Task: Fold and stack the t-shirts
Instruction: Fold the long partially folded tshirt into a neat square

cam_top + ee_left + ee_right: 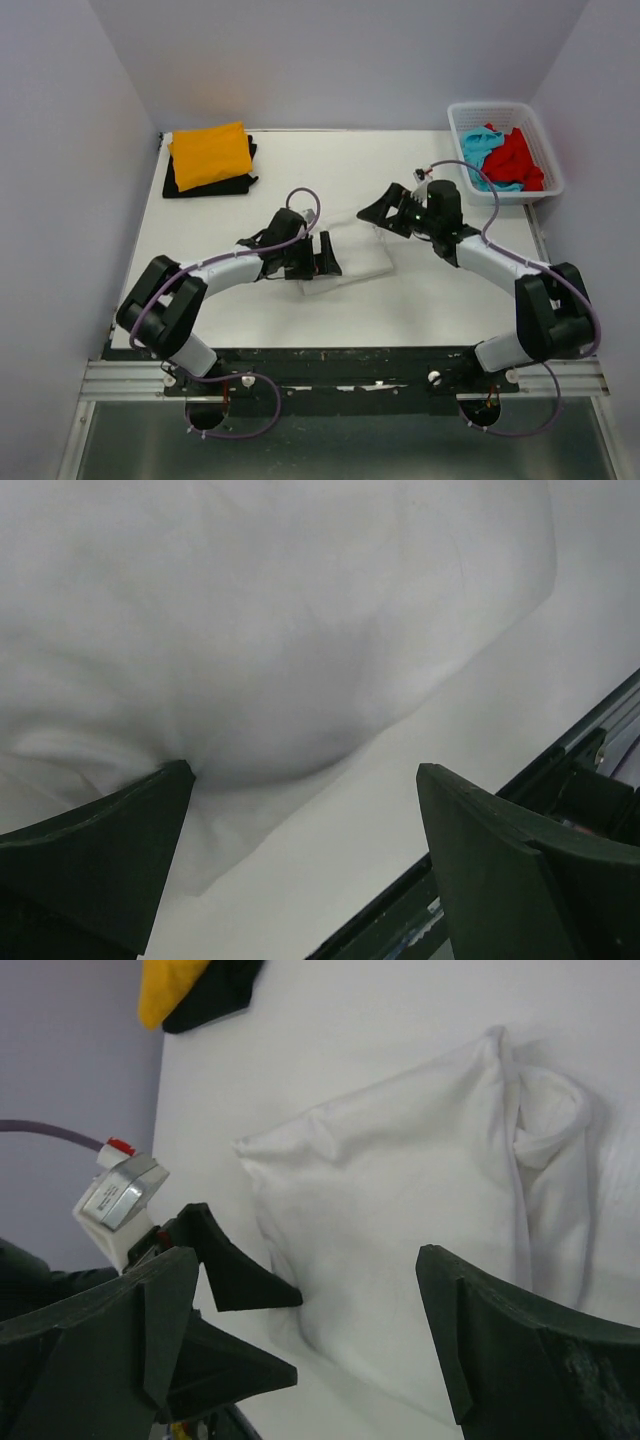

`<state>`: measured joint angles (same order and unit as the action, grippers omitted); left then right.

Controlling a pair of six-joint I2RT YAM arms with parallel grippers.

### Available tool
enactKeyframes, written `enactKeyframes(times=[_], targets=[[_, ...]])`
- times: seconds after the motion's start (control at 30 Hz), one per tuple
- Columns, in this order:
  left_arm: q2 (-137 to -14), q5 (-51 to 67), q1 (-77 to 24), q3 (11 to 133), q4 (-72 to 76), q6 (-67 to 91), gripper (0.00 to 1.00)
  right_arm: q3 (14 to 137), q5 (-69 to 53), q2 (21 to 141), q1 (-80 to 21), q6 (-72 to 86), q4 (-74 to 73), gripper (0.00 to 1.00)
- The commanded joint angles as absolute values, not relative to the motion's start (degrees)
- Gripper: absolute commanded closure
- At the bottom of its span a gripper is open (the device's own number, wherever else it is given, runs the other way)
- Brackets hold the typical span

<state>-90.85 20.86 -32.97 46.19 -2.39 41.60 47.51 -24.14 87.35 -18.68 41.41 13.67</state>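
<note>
The white t-shirt lies folded into a small rectangle at the table's middle; it also shows in the left wrist view and the right wrist view. My left gripper is open at the shirt's left edge, one fingertip pressing into the cloth. My right gripper is open and empty, held above the shirt's right end. The orange shirt lies folded on the black shirt at the back left. The red shirt and turquoise shirt lie crumpled in the basket.
A white lattice basket stands at the back right. The table's near edge with its black rail lies well clear of my left gripper. Grey walls close in the table on three sides.
</note>
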Motion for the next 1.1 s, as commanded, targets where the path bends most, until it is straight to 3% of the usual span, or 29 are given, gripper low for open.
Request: enactKeyframes(times=[0.0, 0.1, 0.2, 0.7, 0.9, 1.07], targets=[[-83.38, 19.07, -38.01, 42.82, -7.88, 45.14, 0.01, 39.07, -31.67, 79.48, -21.26, 46.30, 18.74, 0.00], [-80.58, 20.52, -39.24, 43.84, -6.92, 45.71, 0.01, 35.45, -32.19, 75.43, -23.42, 47.98, 19.81, 0.00], [-80.96, 14.29, -38.66, 48.31, -11.93, 44.96, 0.01, 32.73, -30.91, 75.85, -23.47, 49.61, 22.45, 0.00], [-102.95, 12.18, -26.90, 57.73, -14.12, 45.87, 0.02, 26.20, -13.45, 85.66, -23.46, 47.31, 19.92, 0.00], [-97.77, 13.95, -27.57, 59.24, -13.78, 43.66, 0.01, 24.92, -16.41, 80.15, -23.51, 47.21, 19.08, 0.00], [-87.59, 5.88, -30.06, 56.75, -17.99, 44.39, 0.02, 25.57, -12.59, 70.30, -23.55, 44.64, 11.30, 0.00]])
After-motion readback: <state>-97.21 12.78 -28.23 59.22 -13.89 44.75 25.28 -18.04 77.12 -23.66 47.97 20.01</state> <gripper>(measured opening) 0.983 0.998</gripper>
